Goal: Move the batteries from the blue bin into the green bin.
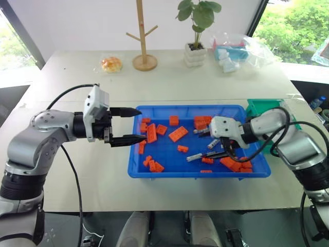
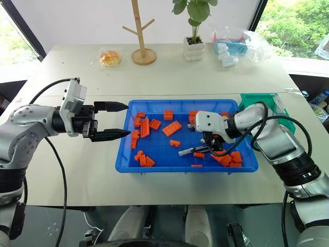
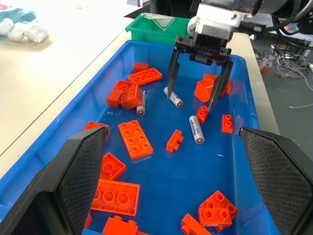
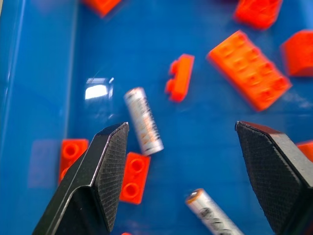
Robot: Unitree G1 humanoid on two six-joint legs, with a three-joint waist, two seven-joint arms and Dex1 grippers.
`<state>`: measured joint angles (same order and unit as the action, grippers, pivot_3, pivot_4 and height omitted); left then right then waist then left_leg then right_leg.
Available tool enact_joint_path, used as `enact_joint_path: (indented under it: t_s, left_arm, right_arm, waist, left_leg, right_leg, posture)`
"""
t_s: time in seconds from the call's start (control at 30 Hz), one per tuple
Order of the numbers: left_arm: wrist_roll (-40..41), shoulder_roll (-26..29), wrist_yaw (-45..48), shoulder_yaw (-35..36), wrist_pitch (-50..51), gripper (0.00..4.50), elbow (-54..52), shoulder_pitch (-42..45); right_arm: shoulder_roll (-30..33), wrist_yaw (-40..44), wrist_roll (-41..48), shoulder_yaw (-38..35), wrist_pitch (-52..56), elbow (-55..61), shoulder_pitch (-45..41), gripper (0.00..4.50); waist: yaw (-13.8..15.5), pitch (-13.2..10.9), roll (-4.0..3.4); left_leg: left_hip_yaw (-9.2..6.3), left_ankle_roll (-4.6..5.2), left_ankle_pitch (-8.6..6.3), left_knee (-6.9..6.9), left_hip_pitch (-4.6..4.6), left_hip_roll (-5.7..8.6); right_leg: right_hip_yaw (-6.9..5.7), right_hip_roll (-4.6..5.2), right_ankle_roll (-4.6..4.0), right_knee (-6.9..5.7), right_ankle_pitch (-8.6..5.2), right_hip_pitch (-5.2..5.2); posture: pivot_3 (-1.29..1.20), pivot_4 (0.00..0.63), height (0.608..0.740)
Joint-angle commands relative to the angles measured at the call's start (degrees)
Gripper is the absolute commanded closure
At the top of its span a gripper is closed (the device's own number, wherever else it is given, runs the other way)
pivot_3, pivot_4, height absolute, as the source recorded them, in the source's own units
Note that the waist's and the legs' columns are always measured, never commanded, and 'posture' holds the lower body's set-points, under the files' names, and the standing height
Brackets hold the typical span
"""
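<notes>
Right gripper (image 3: pixel 200 93), fingers apart, hangs over silver-grey cylindrical batteries (image 3: pixel 195 129) in wide bright-blue plastic bin (image 1: pixel 154 172), centre frame. Left gripper (image 1: pixel 134 125) also apart, empty, at bin's left rim.

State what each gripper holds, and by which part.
Nothing is held. The right gripper hangs open over batteries in the blue bin; the left gripper is open, empty.

The setting is an office or lab workspace by windows. Beyond my grippers, a pale table (image 1: pixel 169 82) carries a potted plant (image 1: pixel 198 31), a wooden branched stand (image 1: pixel 143 38) and bagged supplies (image 1: pixel 239 51). Greenery shows through the window (image 1: pixel 290 28) to my far right.
</notes>
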<state>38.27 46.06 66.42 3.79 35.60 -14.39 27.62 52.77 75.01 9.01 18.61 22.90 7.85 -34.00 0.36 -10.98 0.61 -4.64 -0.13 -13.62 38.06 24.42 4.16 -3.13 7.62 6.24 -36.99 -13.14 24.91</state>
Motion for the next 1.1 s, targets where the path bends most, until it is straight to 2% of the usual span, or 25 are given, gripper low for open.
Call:
enact_joint_path:
  t_s: [0.03,0.47,0.57,0.67,0.7,0.73,0.77,1.0,1.1]
  left_arm:
    - [0.84,0.67,-0.07,1.49,-0.28,0.0,-1.79,0.69]
    - [1.08,0.67,-0.68,1.51,0.18,0.0,-1.98,1.59]
    - [1.04,0.65,-0.67,1.44,0.1,0.0,-1.66,2.05]
    - [0.86,0.61,-0.49,1.32,-0.07,0.0,-1.16,2.42]
    - [0.79,0.54,-0.45,1.22,-0.11,0.0,-1.0,2.58]
    - [0.74,0.49,-0.43,1.15,-0.13,0.0,-0.91,2.69]
    - [0.69,0.43,-0.36,1.06,-0.21,0.0,-0.85,2.77]
    - [0.27,0.07,0.01,0.49,-0.64,0.0,-0.27,3.21]
    - [0.24,-0.01,0.14,0.39,-0.71,0.0,-0.27,3.21]
  right_arm:
    - [-0.65,1.94,-0.82,1.1,-1.92,0.78,0.3,0.93]
    - [-6.53,-0.48,-6.44,5.33,-2.26,-2.63,0.61,0.93]
    - [-6.56,-0.09,-6.87,5.46,-2.31,-2.72,1.04,1.74]
    - [-6.42,0.18,-6.91,5.16,-2.14,-2.31,1.31,3.19]
    - [-6.5,0.03,-6.4,4.54,-1.23,-1.89,1.19,3.82]
    - [-6.57,-0.09,-6.02,4.09,-0.53,-1.59,1.09,4.27]
    - [-6.71,-0.6,-5.53,3.17,0.19,-1.24,0.77,4.47]
    - [-6.18,-5.64,-0.81,-6.82,8.02,-0.21,-3.29,4.47]
    - [-3.54,-10.9,-0.08,-15.0,12.84,-3.21,-6.26,4.47]
  waist:
    - [-0.02,0.0,0.0]
    - [0.16,0.0,0.01]
    - [0.2,0.0,0.02]
    - [0.19,0.0,0.02]
    - [0.19,0.0,0.02]
    - [0.19,0.0,0.02]
    - [0.16,0.0,0.02]
    - [0.21,0.0,0.02]
    - [0.29,-0.01,0.0]
  left_leg:
    - [0.0,0.0,0.0,0.0,0.0,-0.01]
    - [-0.01,-0.01,0.0,0.01,-0.01,0.0]
    - [-0.01,-0.01,0.0,0.01,-0.01,0.0]
    - [-0.01,-0.01,0.0,0.02,-0.02,0.0]
    - [-0.01,-0.01,0.0,0.02,-0.02,0.0]
    - [-0.01,-0.01,0.0,0.02,-0.03,0.0]
    - [-0.01,-0.01,0.0,0.02,-0.03,0.0]
    - [0.0,-0.01,0.0,0.02,-0.02,0.0]
    - [-0.01,-0.01,0.0,0.02,-0.02,0.0]
  right_leg:
    - [0.0,0.0,0.0,0.0,0.0,0.0]
    - [0.0,-0.01,0.0,-0.01,0.0,0.0]
    - [0.0,-0.02,0.0,-0.01,0.0,-0.01]
    - [0.0,-0.02,0.0,-0.01,0.0,-0.02]
    - [0.0,-0.02,0.0,-0.01,0.0,-0.02]
    - [0.0,-0.02,0.0,-0.01,0.0,-0.03]
    - [0.0,-0.02,0.0,-0.01,0.0,-0.03]
    - [0.0,-0.02,0.0,-0.03,0.0,-0.01]
    - [0.0,-0.02,-0.01,-0.03,0.0,0.0]
  posture:
    - [0.0,0.15,0.693]
    - [0.0,0.15,0.693]
    - [0.0,0.15,0.693]
    - [0.0,0.15,0.693]
    - [0.0,0.15,0.693]
    - [0.0,0.15,0.693]
    - [0.0,0.15,0.693]
    - [0.0,0.15,0.693]
    - [0.0,0.15,0.693]
